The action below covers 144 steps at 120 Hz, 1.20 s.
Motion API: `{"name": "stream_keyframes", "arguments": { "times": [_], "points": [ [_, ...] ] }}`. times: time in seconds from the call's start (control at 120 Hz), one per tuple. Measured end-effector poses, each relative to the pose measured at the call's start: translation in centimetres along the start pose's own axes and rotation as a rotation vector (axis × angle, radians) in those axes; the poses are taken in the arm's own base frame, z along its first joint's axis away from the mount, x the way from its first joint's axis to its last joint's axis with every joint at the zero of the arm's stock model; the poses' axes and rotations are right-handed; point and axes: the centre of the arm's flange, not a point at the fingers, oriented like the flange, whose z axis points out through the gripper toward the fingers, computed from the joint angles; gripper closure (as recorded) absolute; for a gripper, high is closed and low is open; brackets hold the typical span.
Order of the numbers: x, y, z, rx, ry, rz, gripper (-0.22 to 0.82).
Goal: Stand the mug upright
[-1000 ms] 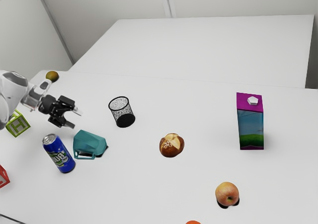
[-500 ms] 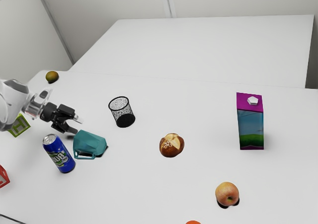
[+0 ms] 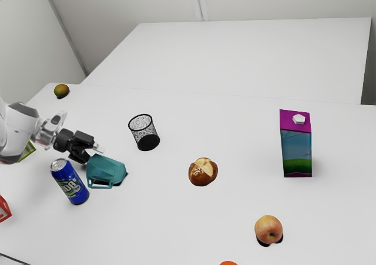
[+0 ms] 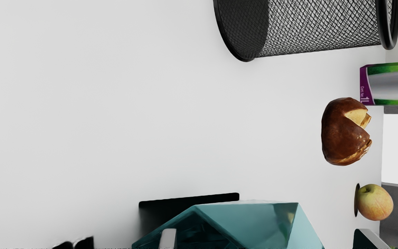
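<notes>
The teal mug (image 3: pixel 107 170) lies on its side in the exterior view, its handle toward the blue can. My gripper (image 3: pixel 94 154) is right by the mug's end on the exterior view's left, with the lower finger partly hidden there. In the wrist view the fingertips of my gripper (image 4: pixel 270 238) stand wide apart. The mug (image 4: pixel 254 221) shows between them, one tip overlapping its dark opening and the other beyond its far side. No grip on it is visible.
Close to the mug stands a blue can (image 3: pixel 69 181). A mesh cup (image 3: pixel 144 133), a bread roll (image 3: pixel 202 171), an apple (image 3: pixel 268 229) and a carton (image 3: pixel 296 144) are farther out. A green cube (image 3: pixel 27 151) is beneath the arm, a red one (image 3: pixel 4 208) at the edge.
My hand has moved down and toward the exterior view's right, up to the mug. Mug and can have stayed where they were.
</notes>
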Motion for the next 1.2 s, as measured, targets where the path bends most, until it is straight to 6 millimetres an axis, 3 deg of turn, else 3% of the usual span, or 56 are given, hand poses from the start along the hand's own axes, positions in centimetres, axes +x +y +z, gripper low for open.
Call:
{"name": "stream_keyframes", "arguments": {
  "times": [0.175, 0.308, 0.617, 0.908, 1.2],
  "points": [
    [-0.2, 0.4, 0.2, -0.005, 0.001, 0.013, 0.33],
    [-0.4, 0.4, 0.3, -0.010, 0.000, 0.015, 0.45],
    [-1.3, 0.8, 0.4, -0.027, 0.000, 0.015, 0.54],
    [-1.3, 1.0, -0.1, -0.020, 0.009, 0.026, 0.72],
    [-0.7, 6.0, -3.5, -0.050, 0.042, 0.109, 0.78]
  ]
}}
